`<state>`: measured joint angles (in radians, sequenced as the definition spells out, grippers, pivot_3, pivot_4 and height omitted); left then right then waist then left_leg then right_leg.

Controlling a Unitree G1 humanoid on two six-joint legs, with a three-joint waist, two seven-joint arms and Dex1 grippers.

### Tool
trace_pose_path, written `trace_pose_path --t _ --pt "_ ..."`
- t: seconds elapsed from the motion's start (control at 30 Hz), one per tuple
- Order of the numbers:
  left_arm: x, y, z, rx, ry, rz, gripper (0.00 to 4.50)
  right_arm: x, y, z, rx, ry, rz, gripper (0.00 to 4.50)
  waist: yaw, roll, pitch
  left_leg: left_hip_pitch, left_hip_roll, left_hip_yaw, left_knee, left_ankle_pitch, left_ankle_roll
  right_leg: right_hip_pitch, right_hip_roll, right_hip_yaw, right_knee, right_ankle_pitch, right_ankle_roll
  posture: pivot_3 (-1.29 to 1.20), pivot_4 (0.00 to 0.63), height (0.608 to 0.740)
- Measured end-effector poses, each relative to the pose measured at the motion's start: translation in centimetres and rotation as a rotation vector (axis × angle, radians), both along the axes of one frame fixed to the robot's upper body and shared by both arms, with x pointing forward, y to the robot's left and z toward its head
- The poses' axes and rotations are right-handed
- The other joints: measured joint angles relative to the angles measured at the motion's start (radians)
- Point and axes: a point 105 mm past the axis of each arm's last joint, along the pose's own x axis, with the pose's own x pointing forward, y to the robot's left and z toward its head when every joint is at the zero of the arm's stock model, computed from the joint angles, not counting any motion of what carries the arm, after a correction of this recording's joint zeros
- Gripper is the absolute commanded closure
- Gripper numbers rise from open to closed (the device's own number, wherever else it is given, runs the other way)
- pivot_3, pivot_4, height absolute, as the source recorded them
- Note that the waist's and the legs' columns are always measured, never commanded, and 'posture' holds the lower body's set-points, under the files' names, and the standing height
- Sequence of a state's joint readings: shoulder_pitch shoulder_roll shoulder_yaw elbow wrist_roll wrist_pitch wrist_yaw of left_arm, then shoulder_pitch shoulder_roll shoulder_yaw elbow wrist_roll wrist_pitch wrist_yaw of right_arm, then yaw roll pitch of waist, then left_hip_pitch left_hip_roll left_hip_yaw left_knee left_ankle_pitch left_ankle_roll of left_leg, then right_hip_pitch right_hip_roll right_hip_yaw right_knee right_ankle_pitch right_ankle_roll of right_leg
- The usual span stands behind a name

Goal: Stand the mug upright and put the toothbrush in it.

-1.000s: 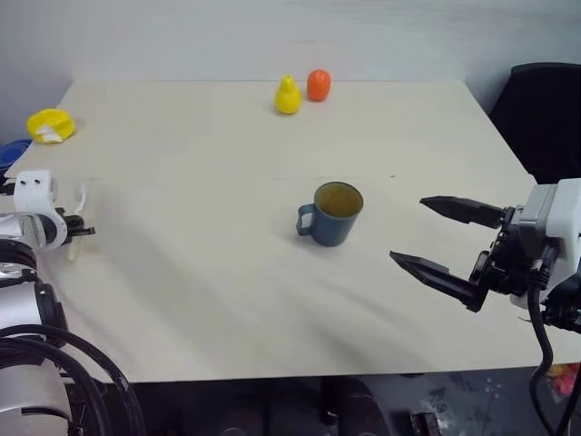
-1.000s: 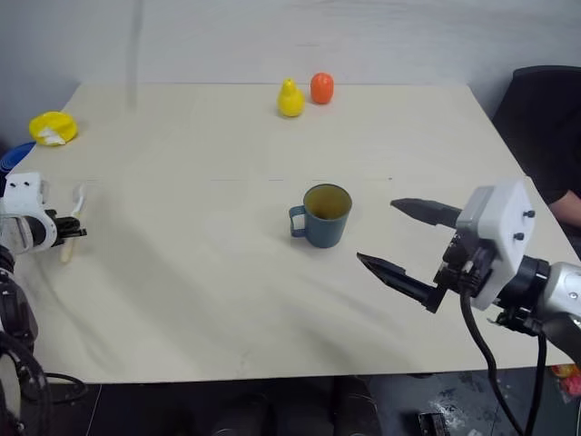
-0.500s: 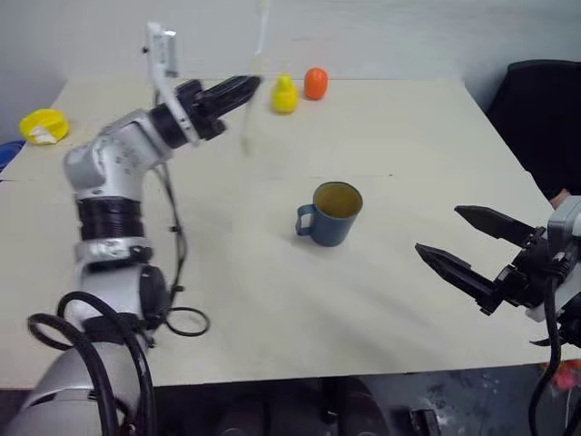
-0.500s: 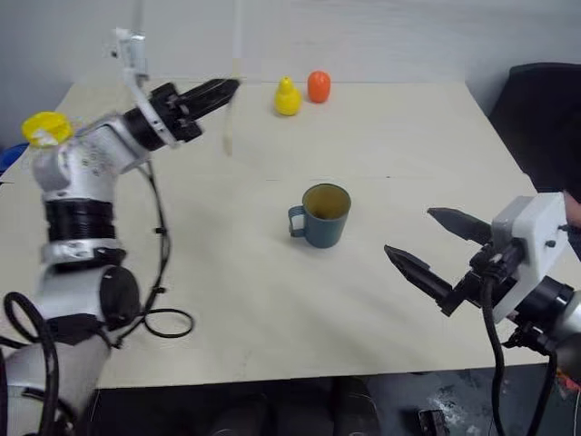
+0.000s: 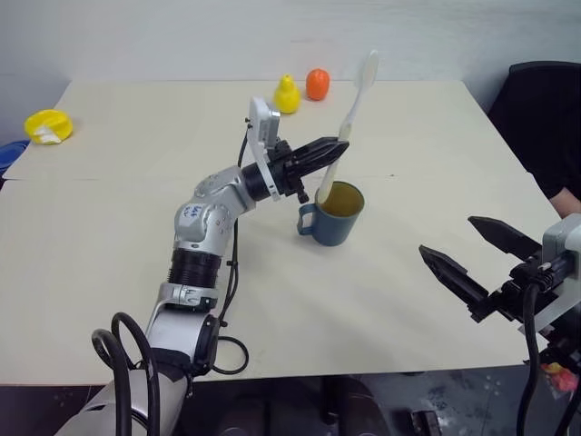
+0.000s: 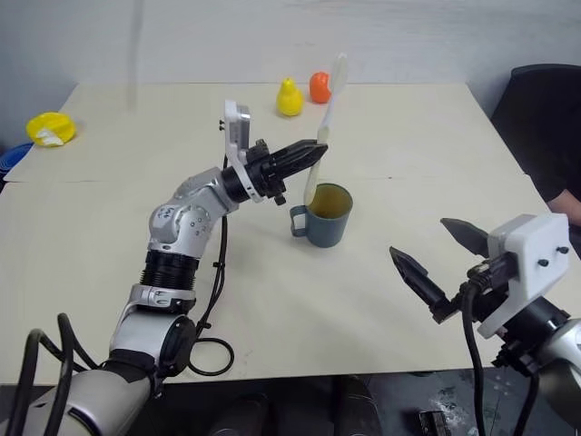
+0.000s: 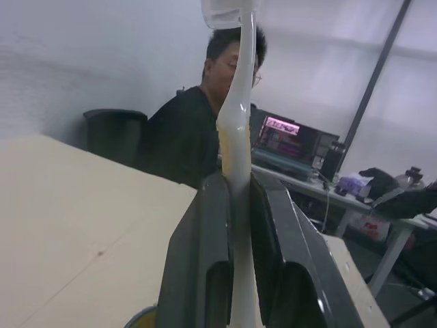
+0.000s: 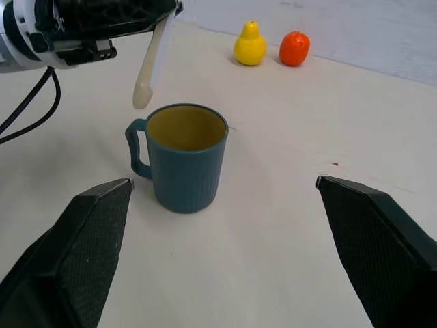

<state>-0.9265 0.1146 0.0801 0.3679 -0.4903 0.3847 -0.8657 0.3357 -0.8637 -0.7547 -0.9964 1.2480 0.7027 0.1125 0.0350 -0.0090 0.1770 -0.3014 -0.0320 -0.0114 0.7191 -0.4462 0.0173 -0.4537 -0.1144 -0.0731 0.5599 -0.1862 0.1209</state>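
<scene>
From the head views, the dark blue-teal cylindrical mug already stands upright at the table centre, and the left gripper, at about ten o'clock from it, is clamped on the slim cream plastic toothbrush, whose lower end hangs just above the rim. In the left wrist view its fingers pinch the handle. In the right wrist view the right gripper is spread wide and empty at six o'clock of the mug; I judge only lowering and release remain.

Ribbed mug — matt pale table
</scene>
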Motion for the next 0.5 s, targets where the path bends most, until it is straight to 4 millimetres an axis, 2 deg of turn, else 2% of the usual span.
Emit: trace_pose_path --t 0.23,0.33,0.43,0.5 --pt "0.5 -1.8 -1.6 -0.018 -0.033 0.025 4.42 0.1 -0.1 0.5 0.031 -0.021 -0.026 0.0 0.019 0.0 0.0 0.0 -0.001 0.0 0.0 -0.002 0.006 0.008 0.0 0.0 -0.007 0.002 0.002 0.0 0.15 0.74" --pt "0.5 -2.2 -2.1 -0.003 -0.062 0.034 4.42 0.1 -0.1 0.6 0.036 -0.02 -0.03 0.0 0.019 0.0 0.0 0.0 -0.001 0.0 -0.001 -0.002 0.006 0.008 0.0 0.0 -0.007 0.002 0.002 0.0 0.15 0.74" --pt "0.8 -2.1 -3.3 0.019 -0.055 0.069 4.42 0.2 0.0 0.8 0.04 -0.03 -0.027 0.0 0.019 0.0 0.0 0.0 0.0 0.001 0.0 -0.002 0.006 0.008 0.0 0.0 -0.007 0.003 0.002 0.0 0.15 0.74" --pt "1.2 -2.0 -4.2 0.033 -0.024 0.082 3.69 0.2 0.1 1.0 0.046 -0.036 -0.023 0.0 0.019 0.0 0.0 0.0 0.0 0.001 0.0 -0.002 0.007 0.008 0.0 0.0 -0.007 0.003 0.002 0.0 0.15 0.74"
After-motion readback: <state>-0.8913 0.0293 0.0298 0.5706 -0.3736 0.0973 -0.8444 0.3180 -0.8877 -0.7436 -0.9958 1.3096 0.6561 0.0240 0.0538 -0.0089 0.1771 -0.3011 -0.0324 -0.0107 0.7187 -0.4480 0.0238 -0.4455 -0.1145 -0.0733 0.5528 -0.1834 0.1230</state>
